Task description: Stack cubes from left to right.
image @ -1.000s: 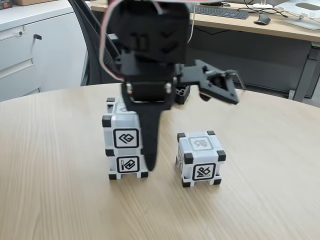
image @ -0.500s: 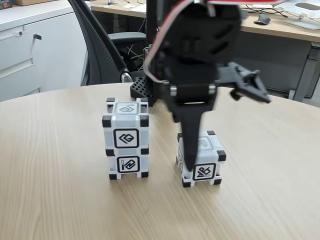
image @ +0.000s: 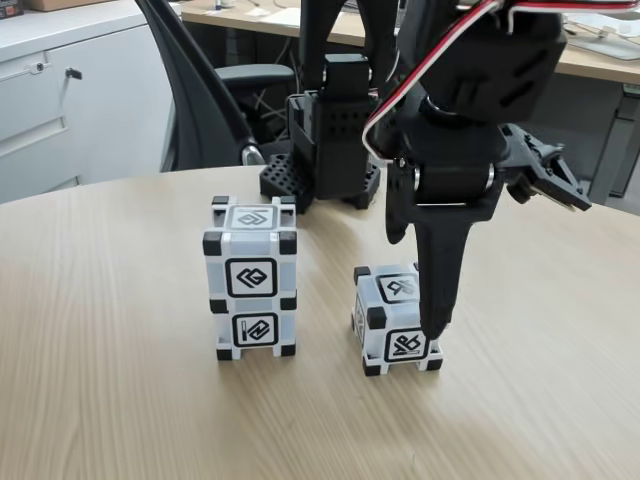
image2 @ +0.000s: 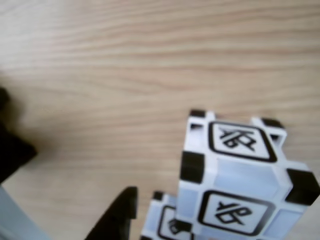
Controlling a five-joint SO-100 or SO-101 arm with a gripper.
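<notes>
Jaws spread wide: fixed finger points straight down over the front right of the single cube, tip at its front face; the other finger is swung out to the right, nothing held. To the left in the fixed view, well apart, two cubes stand stacked on the bench. Wrist view: single cube lower right, blurred.

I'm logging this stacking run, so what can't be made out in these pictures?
- Fixed view: the single cube's right side sits behind the tool's long finger.
- Wrist view: that cube is blurred and cut off by the bottom edge.
- Two-cube stack: back faces are hidden.
</notes>
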